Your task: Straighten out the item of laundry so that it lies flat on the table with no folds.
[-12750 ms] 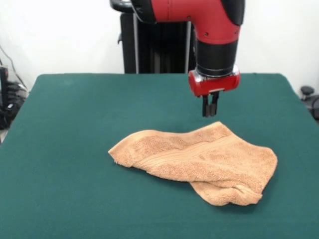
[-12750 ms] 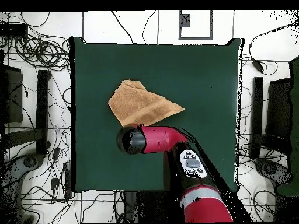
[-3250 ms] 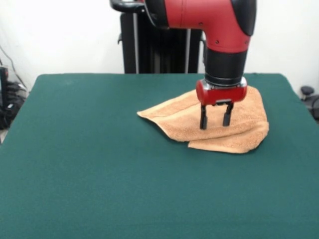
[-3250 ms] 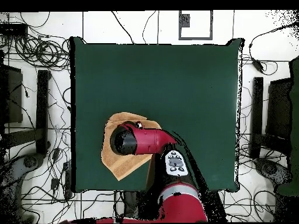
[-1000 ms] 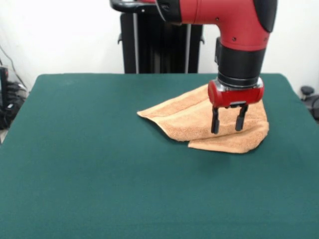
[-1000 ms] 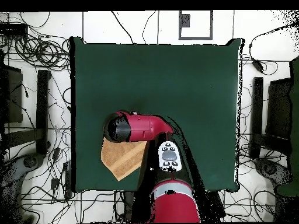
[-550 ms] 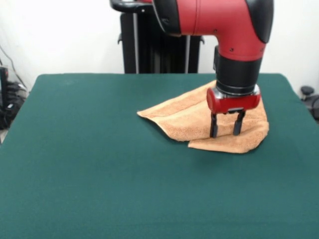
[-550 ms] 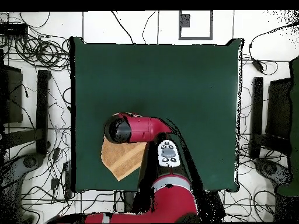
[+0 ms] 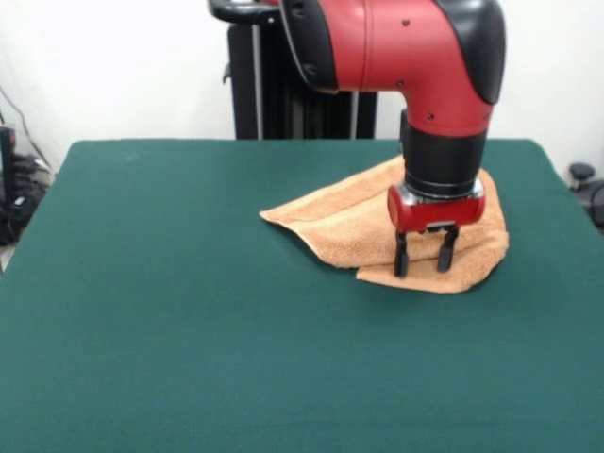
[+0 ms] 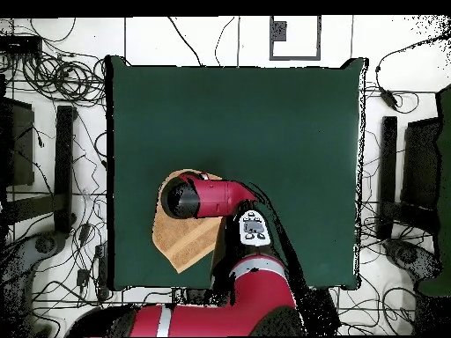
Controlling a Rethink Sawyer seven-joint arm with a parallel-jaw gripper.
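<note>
The tan terry towel point(image 9: 344, 222) lies folded over on the green table point(image 9: 189, 330), in the far right part of the front view. Its near edge is a doubled fold point(image 9: 434, 278). My gripper point(image 9: 422, 267) is open, fingers pointing down, with its tips at or just above the towel's near folded edge. In the overhead view the towel point(image 10: 176, 246) shows near the table's lower left edge, mostly hidden under my arm's wrist point(image 10: 181, 198); the gripper itself is hidden there.
The table's right edge point(image 9: 557, 179) is close to the towel. The robot's black pedestal point(image 9: 293, 94) stands behind the table. Cables and stands point(image 10: 53, 176) surround the table on the floor.
Since long ago the towel has been moved toward the robot's side of the table. In the last second my open gripper has come down and a little left onto the towel's near edge.
</note>
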